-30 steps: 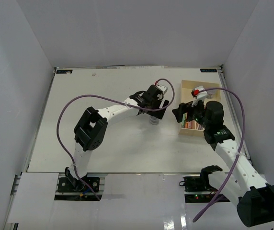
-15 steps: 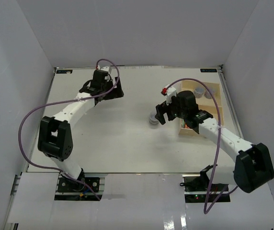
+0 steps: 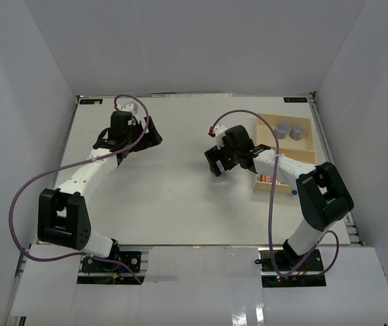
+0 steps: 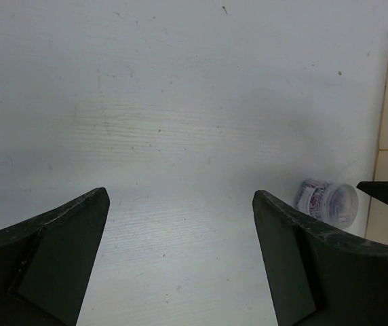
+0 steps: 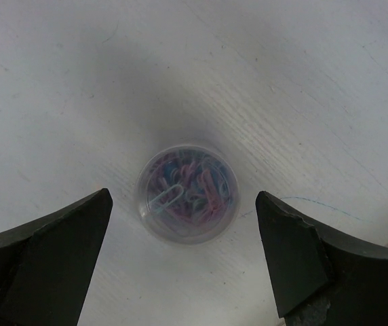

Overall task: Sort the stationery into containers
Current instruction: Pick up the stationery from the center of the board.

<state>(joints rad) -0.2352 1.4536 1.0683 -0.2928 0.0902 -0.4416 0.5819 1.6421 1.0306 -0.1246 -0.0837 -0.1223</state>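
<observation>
Right wrist view looks straight down: at its near edge the right jaws stand wide apart with nothing between them, and just beyond them a small round pot (image 5: 187, 191) stands on the desk (image 5: 282, 81). The pot is clear, slightly grey plastic with a smooth wall, and it is full of thin wire paper clips in pink, blue and white. The desk is white and matt, with a faint wood grain and some fine scratches. Seen from above, the pot is outside the tray (image 3: 282, 116), near its left wall but not touching it, and the right arm hides it there. I think the main risk comes from the shape: a round, smooth wall gives flat jaws little to hold, so if they close off centre the pot may slide away or tip, and the clips could spill if the lid is loose. When it is carried over, it may also strike the left wall of the tray, which is pale wood with straight thin dividers. In the far part of the tray two other pots (image 3: 290, 129) already stand close together and could be pushed; in its near part lie some coloured pieces (image 3: 267, 178). The left jaws, well away to the left of the tray, are also spread open and empty.
</observation>
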